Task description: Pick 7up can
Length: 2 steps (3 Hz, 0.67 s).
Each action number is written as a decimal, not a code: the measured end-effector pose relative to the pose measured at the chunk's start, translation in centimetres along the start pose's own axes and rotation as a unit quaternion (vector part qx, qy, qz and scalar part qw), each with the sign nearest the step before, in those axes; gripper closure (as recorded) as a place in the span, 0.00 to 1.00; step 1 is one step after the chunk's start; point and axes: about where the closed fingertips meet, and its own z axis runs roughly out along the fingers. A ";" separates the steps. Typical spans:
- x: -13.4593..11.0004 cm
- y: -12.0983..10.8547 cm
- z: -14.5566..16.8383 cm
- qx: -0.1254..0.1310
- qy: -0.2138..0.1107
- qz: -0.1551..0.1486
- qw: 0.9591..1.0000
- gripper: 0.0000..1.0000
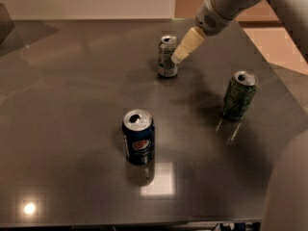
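The 7up can (167, 57) stands upright on the far part of the dark grey table (72, 85), a little right of the middle. Its top is silver and its side is silver-white with green patches.

The gripper (176, 57) is at the can's right side, at the height of its upper half. Its cream-coloured tip points down and to the left and meets the edge of the can in the view. Whether it really touches the can cannot be told. Whether the gripper is released or clenched also cannot be told, and it grasps nothing that can be seen. The grey arm (226, 6) enters from the top right corner.

A green can (239, 96) stands upright near the right edge of the table, well apart from the 7up can. A blue Pepsi can (138, 138) stands upright nearer to the camera, close to the middle.
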 end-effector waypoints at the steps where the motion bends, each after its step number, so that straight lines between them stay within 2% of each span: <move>1: -1.0 -0.3 1.9 -0.006 -0.011 0.015 1.000 0.00; 2: -1.9 0.1 3.4 -0.013 -0.023 0.020 0.999 0.00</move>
